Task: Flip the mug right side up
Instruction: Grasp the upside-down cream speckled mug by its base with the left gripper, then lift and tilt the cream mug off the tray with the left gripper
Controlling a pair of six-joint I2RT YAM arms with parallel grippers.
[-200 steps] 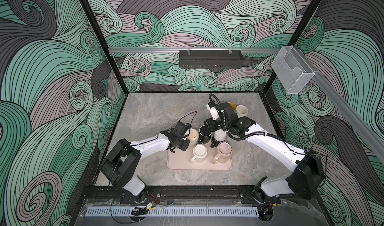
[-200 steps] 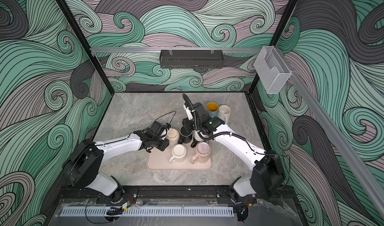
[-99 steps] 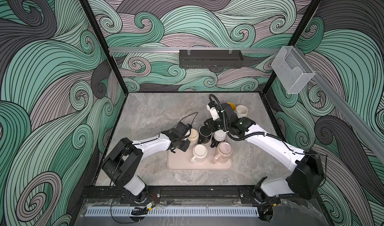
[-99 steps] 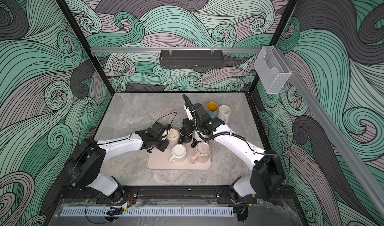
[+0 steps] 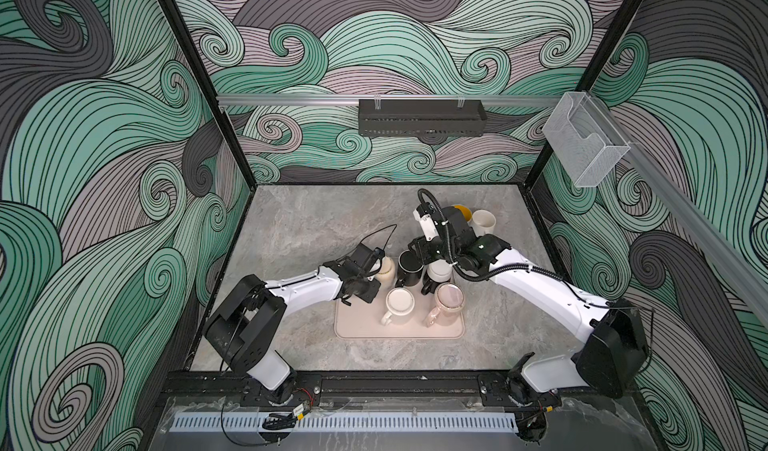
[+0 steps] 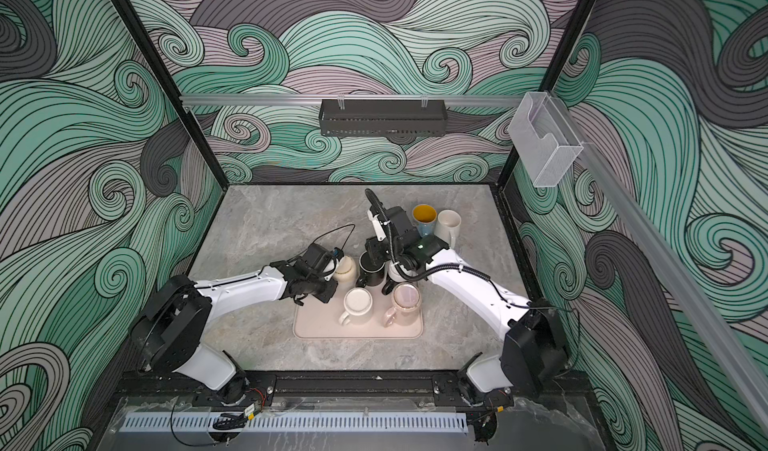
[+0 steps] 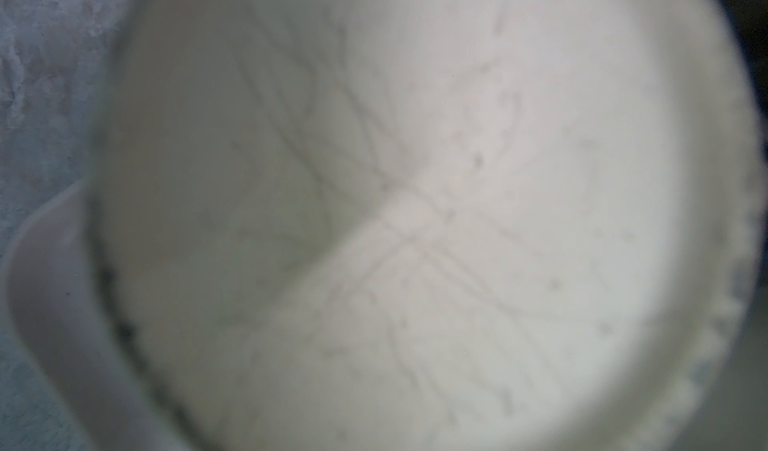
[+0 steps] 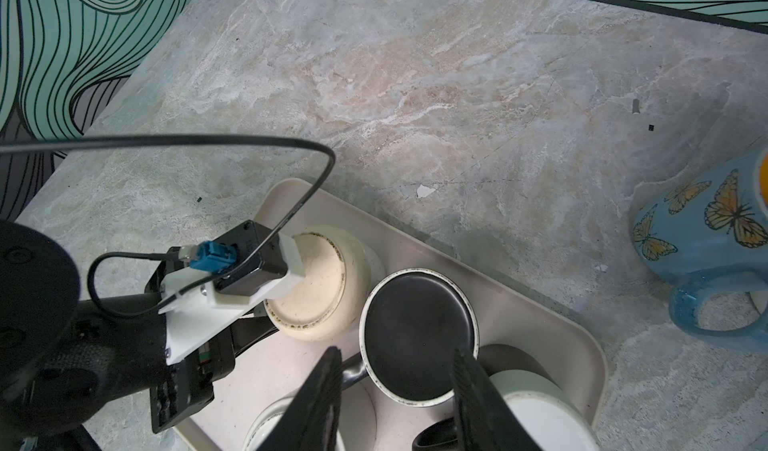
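Cream mug (image 8: 316, 291) base-up on tray (image 8: 540, 316) — left end effector (image 8: 257, 324) closed beside it; right wrist view alone shows right end effector (image 8: 397, 353) apart.

You have a grey marble table (image 5: 316, 228); directly on it stand a beige tray (image 5: 361, 328), a blue mug (image 6: 424, 228) and a cream mug (image 5: 483, 221).

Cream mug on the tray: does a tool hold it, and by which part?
It seems so: the left tool is shut on the side of the cream mug; the exact part is hidden.
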